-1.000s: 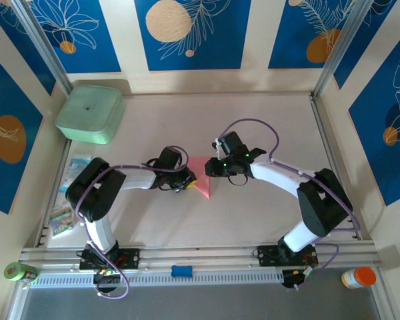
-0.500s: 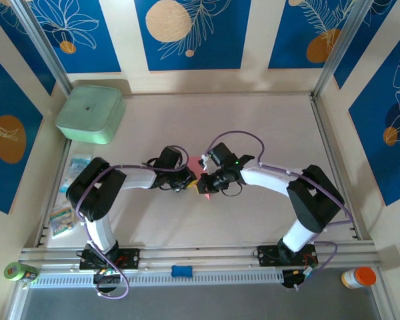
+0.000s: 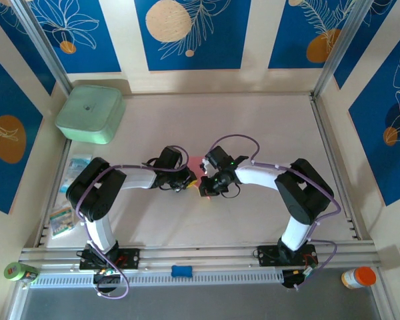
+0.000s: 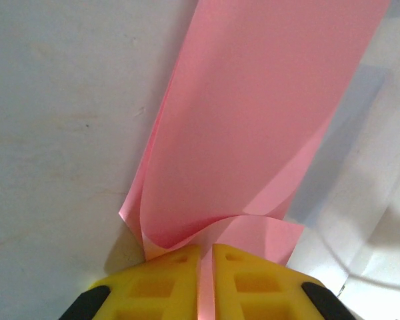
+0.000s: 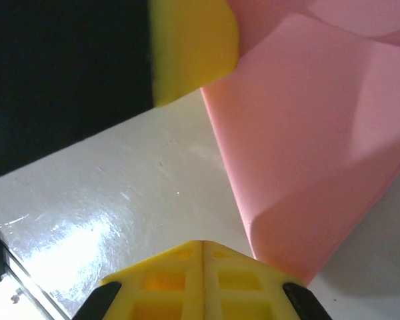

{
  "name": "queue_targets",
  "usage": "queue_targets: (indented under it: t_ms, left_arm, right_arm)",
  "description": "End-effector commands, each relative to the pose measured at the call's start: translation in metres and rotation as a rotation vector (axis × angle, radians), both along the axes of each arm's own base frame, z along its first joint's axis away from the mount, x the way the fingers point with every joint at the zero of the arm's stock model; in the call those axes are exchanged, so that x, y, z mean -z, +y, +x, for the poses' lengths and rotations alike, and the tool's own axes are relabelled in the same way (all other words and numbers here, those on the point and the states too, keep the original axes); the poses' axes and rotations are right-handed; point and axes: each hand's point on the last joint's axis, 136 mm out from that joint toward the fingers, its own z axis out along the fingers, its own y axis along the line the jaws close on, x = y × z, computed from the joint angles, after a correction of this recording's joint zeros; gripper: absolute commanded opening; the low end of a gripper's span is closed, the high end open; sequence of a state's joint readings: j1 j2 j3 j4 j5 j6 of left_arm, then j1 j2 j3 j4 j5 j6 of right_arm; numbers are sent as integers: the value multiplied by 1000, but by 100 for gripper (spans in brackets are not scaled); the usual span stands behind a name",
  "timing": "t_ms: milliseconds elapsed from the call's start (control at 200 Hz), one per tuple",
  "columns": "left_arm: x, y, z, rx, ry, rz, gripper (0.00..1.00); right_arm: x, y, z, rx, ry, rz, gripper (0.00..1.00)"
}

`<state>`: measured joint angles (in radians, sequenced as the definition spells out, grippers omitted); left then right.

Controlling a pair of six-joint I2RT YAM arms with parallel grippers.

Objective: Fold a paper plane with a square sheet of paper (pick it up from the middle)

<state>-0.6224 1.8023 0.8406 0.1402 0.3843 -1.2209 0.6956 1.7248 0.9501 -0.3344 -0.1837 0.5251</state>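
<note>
Top view: my two arms reach toward each other at the middle of the table. My left pincer and right pincer meet almost tip to tip. The square sheet of paper, pink, shows as a small patch between them. A mint-green box sits far left, with small packets along the left edge.

Left wrist view: my left pincer is squeezed nearly together on the sheet's near edge, a pink sliver in the slit. The paper curls up from the grip and stretches away over the pale table.

Right wrist view: my right pincer is pressed fully closed, with nothing visible between its yellow pads. The sheet lies just to its right, a rounded fold near the fingertips. A yellow pad of my left pincer shows at the top, beside the sheet's edge.
</note>
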Motion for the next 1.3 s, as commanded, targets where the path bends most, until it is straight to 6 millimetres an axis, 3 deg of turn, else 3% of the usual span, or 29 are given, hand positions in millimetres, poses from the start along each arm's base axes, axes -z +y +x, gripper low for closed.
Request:
queue_targets:
  t_ms: [0,575,1296]
  left_arm:
    - [12,2,-6,18,25,38,14]
    - [9,-2,-3,28,15,22,14]
    - [-17,-18,6,111,-93,-57,21]
  right_arm:
    - [-1,2,6,19,12,12,5]
    - [11,-4,4,38,57,-14,5]
    - [24,-12,0,52,96,-36,5]
